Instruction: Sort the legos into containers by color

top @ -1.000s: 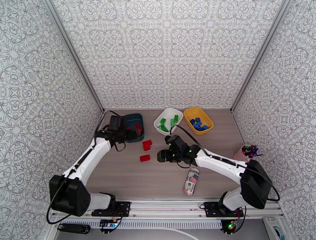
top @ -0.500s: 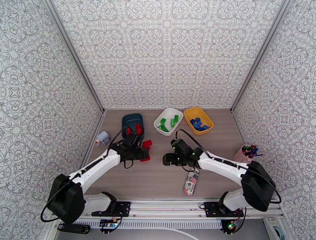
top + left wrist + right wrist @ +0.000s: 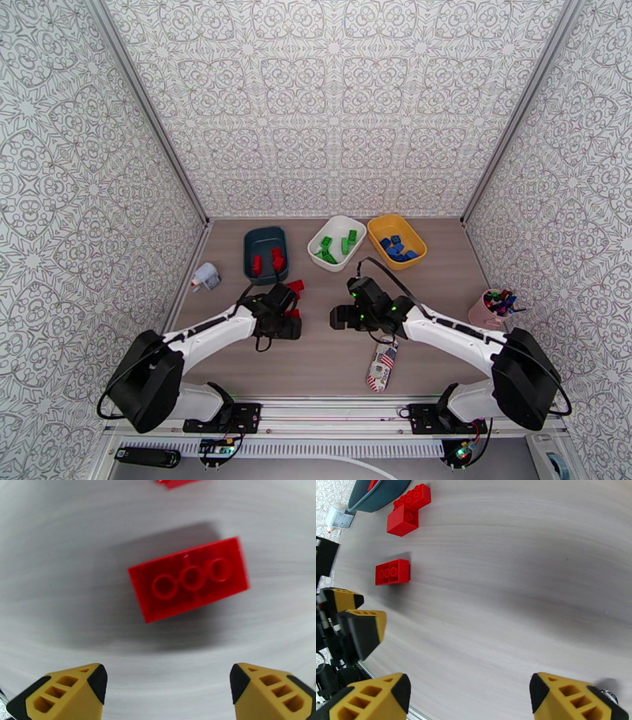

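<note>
Evidently the left gripper (image 3: 168, 695) hangs empty, jaws wide apart, poised to drop around the red brick (image 3: 189, 578) lying flat on the table (image 3: 513, 578) at its 12 o'clock. That brick's long axis runs from 8 to 2 o'clock, nearly along the closing line. Three rings suggest its underside is up, though blur leaves this uncertain. The right gripper (image 3: 470, 695), likewise apart and empty, waits aside. Overhead, the teal bin (image 3: 265, 237) sits at 11 o'clock.

There are three bins: a teal bin (image 3: 265, 241), a white bin (image 3: 338, 225), a yellow bin (image 3: 387, 223). Three red bricks (image 3: 393, 571) lie on the bench (image 3: 442, 292), three more inside the teal bin. One can (image 3: 384, 361), one pink cup (image 3: 480, 309).
</note>
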`<state>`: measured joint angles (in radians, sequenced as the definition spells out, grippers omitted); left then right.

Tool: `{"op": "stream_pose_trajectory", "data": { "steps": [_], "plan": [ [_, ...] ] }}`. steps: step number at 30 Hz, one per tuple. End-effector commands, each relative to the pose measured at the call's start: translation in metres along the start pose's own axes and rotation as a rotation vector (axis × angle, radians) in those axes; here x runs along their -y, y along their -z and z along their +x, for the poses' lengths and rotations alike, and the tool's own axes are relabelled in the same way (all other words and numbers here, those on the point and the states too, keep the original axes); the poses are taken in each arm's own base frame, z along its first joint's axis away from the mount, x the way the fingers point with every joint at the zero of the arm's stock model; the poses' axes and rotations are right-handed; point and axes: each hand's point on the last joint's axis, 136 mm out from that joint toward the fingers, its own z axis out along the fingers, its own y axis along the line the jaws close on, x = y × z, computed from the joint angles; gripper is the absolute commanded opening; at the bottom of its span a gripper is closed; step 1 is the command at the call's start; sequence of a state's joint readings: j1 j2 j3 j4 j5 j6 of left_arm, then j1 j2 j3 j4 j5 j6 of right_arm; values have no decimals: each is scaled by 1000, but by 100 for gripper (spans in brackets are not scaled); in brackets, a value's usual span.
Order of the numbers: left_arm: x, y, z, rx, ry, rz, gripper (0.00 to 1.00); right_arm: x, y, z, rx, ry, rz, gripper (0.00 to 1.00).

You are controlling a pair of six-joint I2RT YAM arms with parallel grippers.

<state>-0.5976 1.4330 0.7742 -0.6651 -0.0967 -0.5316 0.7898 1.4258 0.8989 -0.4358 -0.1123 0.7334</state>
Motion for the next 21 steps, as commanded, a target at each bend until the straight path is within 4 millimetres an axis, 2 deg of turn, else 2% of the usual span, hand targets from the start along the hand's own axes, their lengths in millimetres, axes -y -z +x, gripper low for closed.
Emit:
{"op": "stream_pose_trajectory", "data": {
  "steps": [1, 9, 16, 21],
  "plan": [
    [0, -7, -8, 12, -5, -36, 87, 0, 3, -4, 1, 4, 2, 84],
    [-1, -27, -40, -16, -36, -88, 87, 0, 6, -5, 5, 5, 3, 84],
    [-3, -34, -70, -23, -67, -101, 86, 4, 7, -3, 6, 1, 12, 83],
    [5, -41, -73, -48, -91, -71, 74, 6, 6, -2, 2, -4, 15, 83]
  ]
}}
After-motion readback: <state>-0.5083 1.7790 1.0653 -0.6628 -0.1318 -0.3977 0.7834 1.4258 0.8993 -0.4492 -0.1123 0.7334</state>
